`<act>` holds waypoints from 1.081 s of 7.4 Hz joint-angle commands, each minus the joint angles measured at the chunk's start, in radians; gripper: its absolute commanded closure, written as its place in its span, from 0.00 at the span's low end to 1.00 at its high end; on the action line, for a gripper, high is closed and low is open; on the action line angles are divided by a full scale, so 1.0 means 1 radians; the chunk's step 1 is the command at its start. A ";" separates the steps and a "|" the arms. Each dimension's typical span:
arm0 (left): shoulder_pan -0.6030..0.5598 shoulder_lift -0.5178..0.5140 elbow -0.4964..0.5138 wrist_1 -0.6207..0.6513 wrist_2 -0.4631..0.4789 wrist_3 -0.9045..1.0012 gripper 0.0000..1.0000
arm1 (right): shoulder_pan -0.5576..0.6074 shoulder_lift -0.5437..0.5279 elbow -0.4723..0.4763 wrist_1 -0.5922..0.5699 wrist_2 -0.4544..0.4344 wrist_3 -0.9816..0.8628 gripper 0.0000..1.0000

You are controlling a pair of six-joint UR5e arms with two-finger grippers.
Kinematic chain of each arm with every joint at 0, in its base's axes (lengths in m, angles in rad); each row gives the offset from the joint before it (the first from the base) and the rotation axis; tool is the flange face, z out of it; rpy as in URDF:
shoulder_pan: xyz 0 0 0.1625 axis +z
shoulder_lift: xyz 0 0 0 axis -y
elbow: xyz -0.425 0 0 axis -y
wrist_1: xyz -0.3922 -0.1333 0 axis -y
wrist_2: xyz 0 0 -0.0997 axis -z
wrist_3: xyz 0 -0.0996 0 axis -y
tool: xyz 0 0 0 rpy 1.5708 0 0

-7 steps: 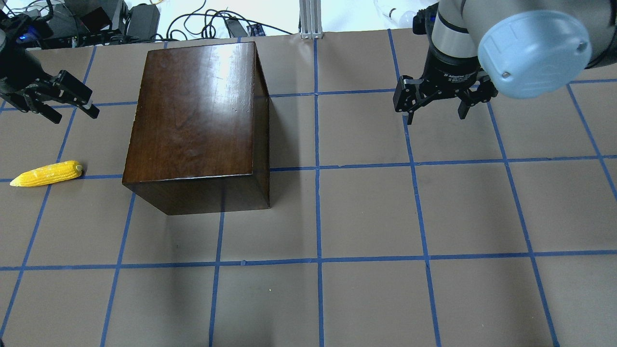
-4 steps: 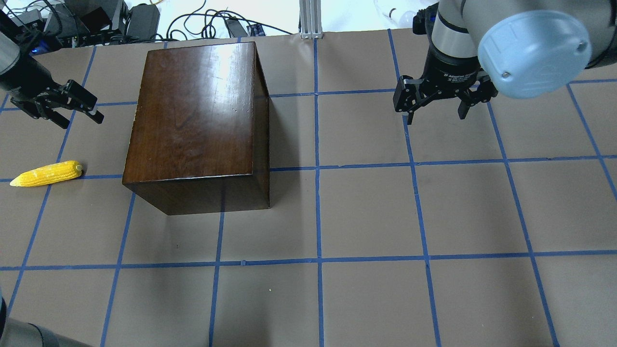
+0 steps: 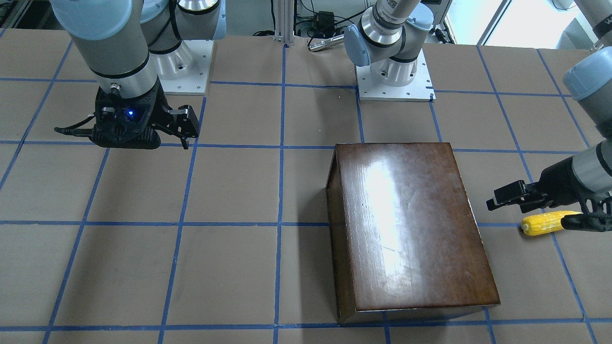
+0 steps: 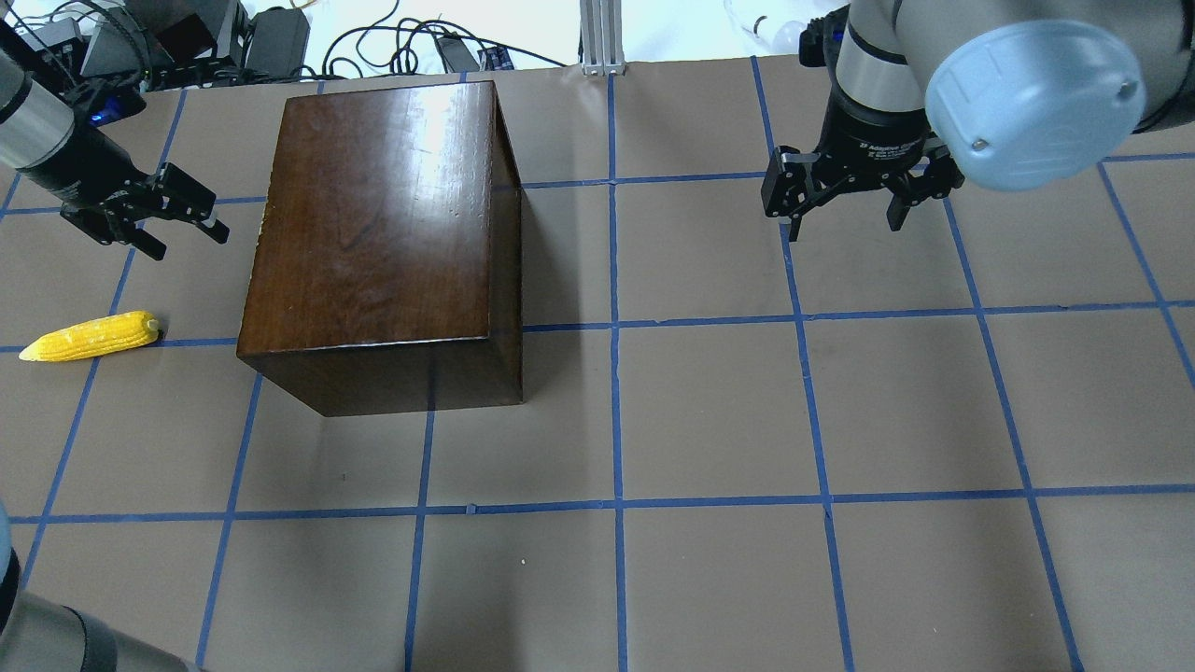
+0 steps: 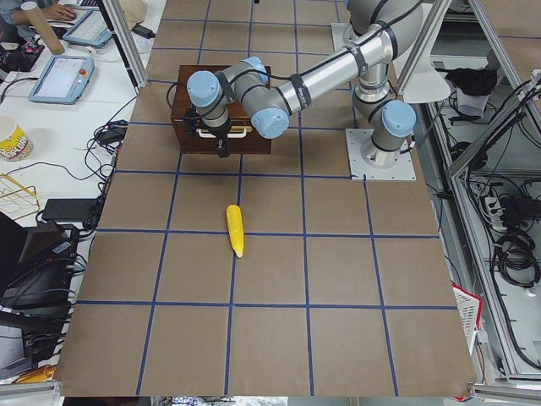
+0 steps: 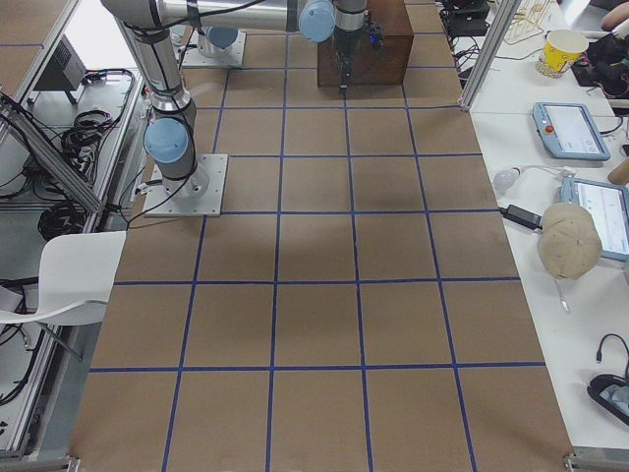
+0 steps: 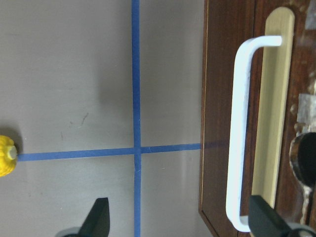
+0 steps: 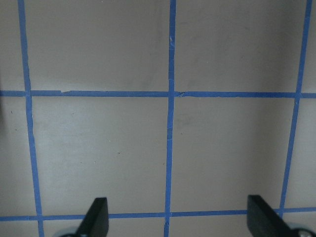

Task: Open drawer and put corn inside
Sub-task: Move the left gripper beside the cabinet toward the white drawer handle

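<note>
Brown glossy box (image 4: 373,224) hides drawer front from overhead | drawer (image 7: 300,59) closed, chipped dark front and curved white handle (image 7: 239,123) whole within wrist view | tapered knobbly yellow corn (image 4: 91,336) on table (image 4: 709,411), apart from box | left gripper (image 4: 187,241) spread, empty | right gripper (image 4: 846,229) spread, empty

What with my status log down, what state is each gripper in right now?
Left gripper: open, holding nothing.
Right gripper: open, holding nothing.

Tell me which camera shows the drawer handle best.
The left wrist camera: the handle looks large and clear. Exterior left shows it tiny behind the left arm; overhead and front show only the top of the box.
</note>
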 commanded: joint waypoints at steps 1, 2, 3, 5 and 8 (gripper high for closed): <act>-0.002 -0.017 -0.020 0.034 -0.018 -0.026 0.00 | 0.000 0.000 0.000 -0.001 0.000 0.000 0.00; -0.002 -0.021 -0.023 0.034 -0.030 -0.025 0.00 | 0.000 0.000 0.000 0.000 0.000 0.000 0.00; -0.002 -0.024 -0.024 0.034 -0.077 -0.030 0.00 | 0.000 0.000 0.000 0.000 0.000 0.000 0.00; -0.002 -0.031 -0.029 0.035 -0.101 -0.020 0.00 | 0.000 0.000 0.000 0.000 0.000 0.000 0.00; -0.002 -0.043 -0.030 0.044 -0.102 0.002 0.00 | 0.000 0.000 0.000 0.000 0.000 0.000 0.00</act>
